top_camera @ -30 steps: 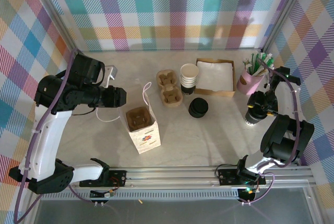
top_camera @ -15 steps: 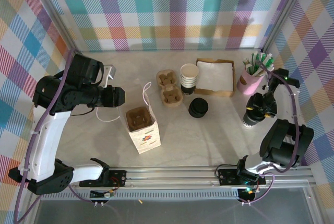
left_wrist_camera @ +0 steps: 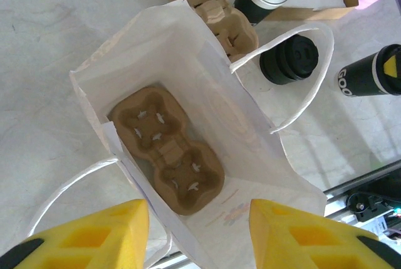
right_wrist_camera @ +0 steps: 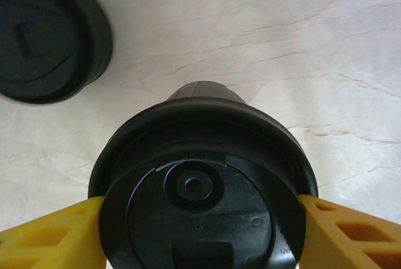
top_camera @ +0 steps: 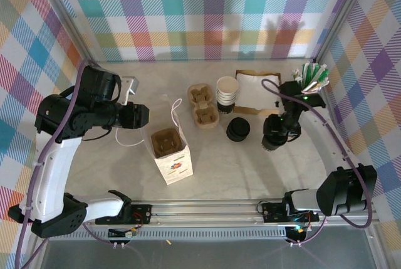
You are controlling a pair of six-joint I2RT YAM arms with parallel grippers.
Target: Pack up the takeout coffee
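Item: work surface, a pale marble-patterned table, is being enclosed on the left, far and right sides by pastel plaid walls, with metal frame posts being shown at the far corners and a metal rail running along the near edge. Item: takeout coffee, right of centre, just right of the stack of lids and near of the cardboard tray; it is being gripped at its black lid by the right gripper, whose yellow fingers are being pressed against opposite sides of the lid rim. Whether the cup base is touching the table cannot be told. Item: left gripper, being held over the open mouth of the white paper bag, its jaws being kept apart with nothing seen between them. Item: paper bag, upright, left of centre, with one pulp carrier being contained at its bottom and a handle loop being spread on the table to its left. Item: loose carriers, far of the bag, beside the stack of cups. Item: a bundle of green-and-white sticks, far right, being partly covered by the right arm.
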